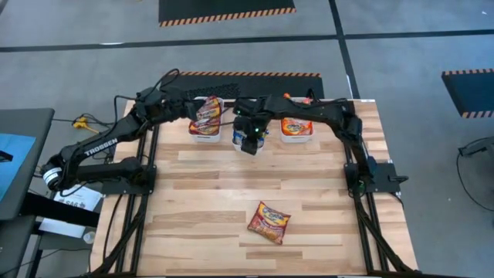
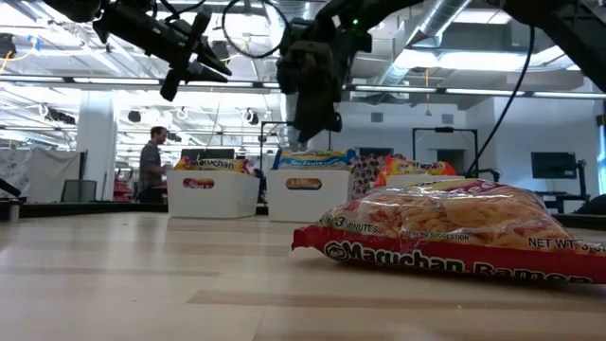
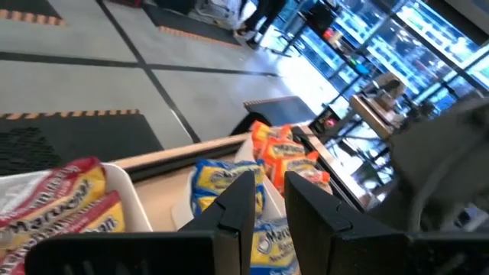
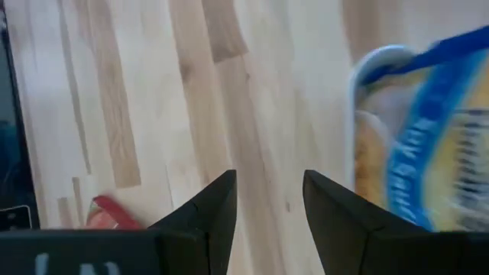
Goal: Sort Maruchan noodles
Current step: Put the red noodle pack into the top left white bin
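The wooden table (image 1: 208, 185) carries three white bins in a row at its twelve o'clock edge: a left bin (image 1: 205, 131) with red packets, a middle bin (image 1: 241, 137) with blue ones, and a right bin (image 1: 296, 133) with orange ones. One red Maruchan packet (image 1: 268, 222) lies alone on the bare boards toward six o'clock, well apart from the bins; it looks to be the last piece unsorted. The step in hand, I judge, is fetching it: the right arm should swing from the bins down toward six o'clock, descend square over the packet's flat face, and close across its narrow side, since a glossy wrapper may slip from a shallow pinch. The right arm reaches in from three o'clock, elbow bent, its wrist turned down over the table just in front of the middle bin; the right gripper (image 4: 267, 200) stands open and holds nothing. The left arm stretches from nine o'clock toward the bins, and the left gripper (image 3: 269, 200) hangs above them, fingers narrowly parted and empty.
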